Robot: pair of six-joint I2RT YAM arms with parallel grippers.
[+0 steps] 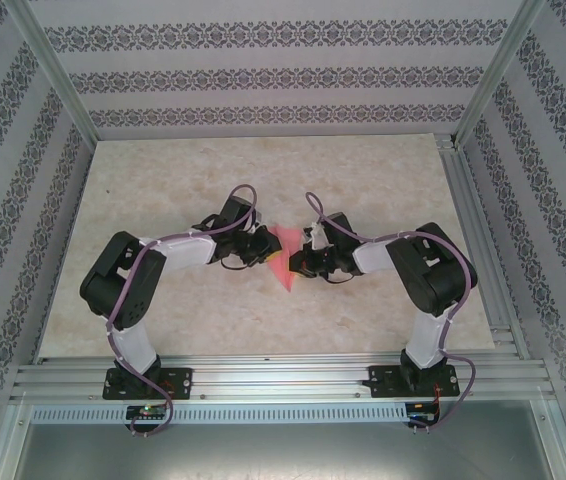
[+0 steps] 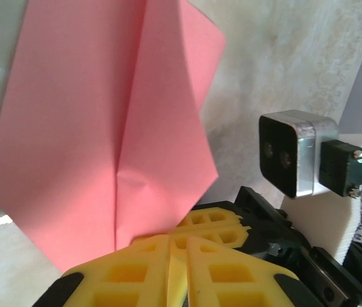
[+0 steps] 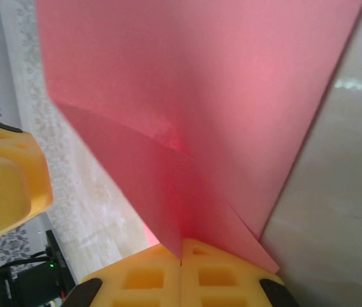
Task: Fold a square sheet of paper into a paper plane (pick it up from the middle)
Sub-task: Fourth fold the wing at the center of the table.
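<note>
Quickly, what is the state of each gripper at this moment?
Left gripper: jaws partly open, at the folded pink paper.
Right gripper: jaws closed, pinching the same paper.

Creased pink paper [image 2: 104,128], lower tip by the yellow fingers [image 2: 123,278] of the left gripper [image 2: 171,249]. Right: a camera [image 2: 293,153] over the table [image 2: 283,57].

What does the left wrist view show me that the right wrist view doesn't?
Left wrist: the pink paper with its centre crease running straight down between two flaps, plus the right arm's wrist camera beside it. Right wrist: one flap lying diagonally over the sheet, and a green light on dark hardware at lower left. Both: the paper at that arm's own yellow fingers, the left end effector and the right end effector, over the marbled table.
</note>
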